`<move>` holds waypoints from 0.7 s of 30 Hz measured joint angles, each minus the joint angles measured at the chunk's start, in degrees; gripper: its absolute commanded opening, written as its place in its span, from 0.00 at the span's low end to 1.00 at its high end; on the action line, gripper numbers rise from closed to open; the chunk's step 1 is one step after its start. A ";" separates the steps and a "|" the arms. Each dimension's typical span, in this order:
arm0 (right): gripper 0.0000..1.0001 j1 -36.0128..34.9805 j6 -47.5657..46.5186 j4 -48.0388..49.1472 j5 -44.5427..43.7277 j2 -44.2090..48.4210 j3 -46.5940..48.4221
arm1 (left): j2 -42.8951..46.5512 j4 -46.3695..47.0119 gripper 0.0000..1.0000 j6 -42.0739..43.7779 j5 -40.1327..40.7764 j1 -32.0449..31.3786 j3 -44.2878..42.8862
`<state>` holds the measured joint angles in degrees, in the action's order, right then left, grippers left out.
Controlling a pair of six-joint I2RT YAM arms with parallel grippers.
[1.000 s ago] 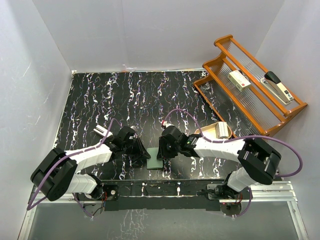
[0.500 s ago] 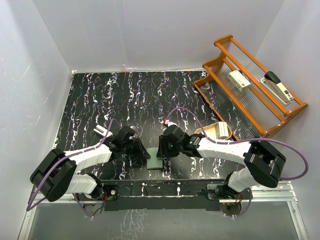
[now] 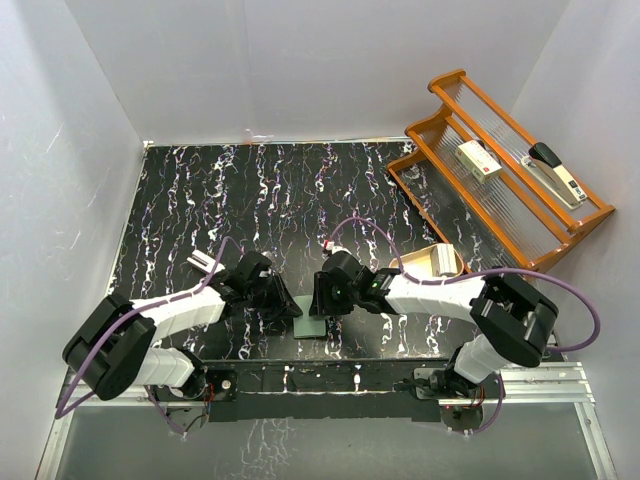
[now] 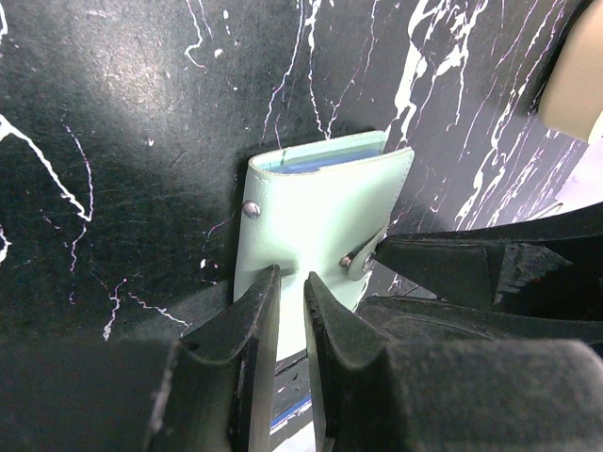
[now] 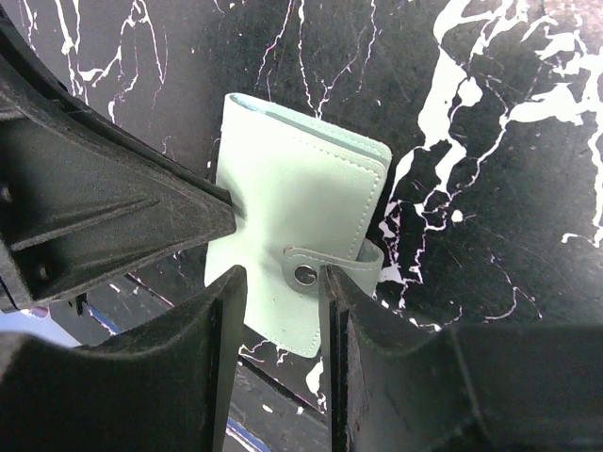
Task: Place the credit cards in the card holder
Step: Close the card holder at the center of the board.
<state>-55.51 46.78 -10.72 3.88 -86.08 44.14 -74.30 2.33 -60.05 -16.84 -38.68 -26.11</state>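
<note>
The card holder (image 3: 311,325), a sage-green wallet, lies folded shut on the black marbled table near its front edge. Its snap tab (image 5: 303,274) wraps over one side. Pale blue credit cards (image 4: 325,162) show as a thin edge inside its far end. My left gripper (image 4: 292,282) rests its tips on the card holder's (image 4: 320,217) near edge, with a narrow gap between the fingers and nothing pinched. My right gripper (image 5: 283,282) is open, its fingers standing either side of the snap tab on the card holder (image 5: 292,226). The two grippers (image 3: 285,305) (image 3: 318,300) meet over it.
A tan cream bowl-like object (image 3: 435,262) sits just behind my right arm. A wooden rack (image 3: 500,190) at the back right holds a stapler (image 3: 556,172) and a white box (image 3: 478,160). The table's front edge lies just in front of the card holder.
My right gripper has opened wider around the snap tab and edged slightly left. My left gripper's gap has grown a touch. The card holder has stayed in place.
</note>
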 measured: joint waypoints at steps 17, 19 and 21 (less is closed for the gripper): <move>0.36 0.59 2.29 2.99 2.05 -1.68 -0.79 | -1.25 1.03 0.15 -0.66 -0.79 0.17 -0.13; 0.36 0.72 2.56 3.15 2.32 -1.68 -0.85 | -1.25 1.03 0.15 -0.66 -0.76 0.17 -0.13; 0.36 0.81 2.78 3.21 2.47 -1.66 -0.85 | -1.25 1.03 0.15 -0.68 -0.76 0.17 -0.13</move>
<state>-54.70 49.56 -7.51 6.35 -87.74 43.29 -75.55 3.36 -60.73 -17.61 -38.50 -26.24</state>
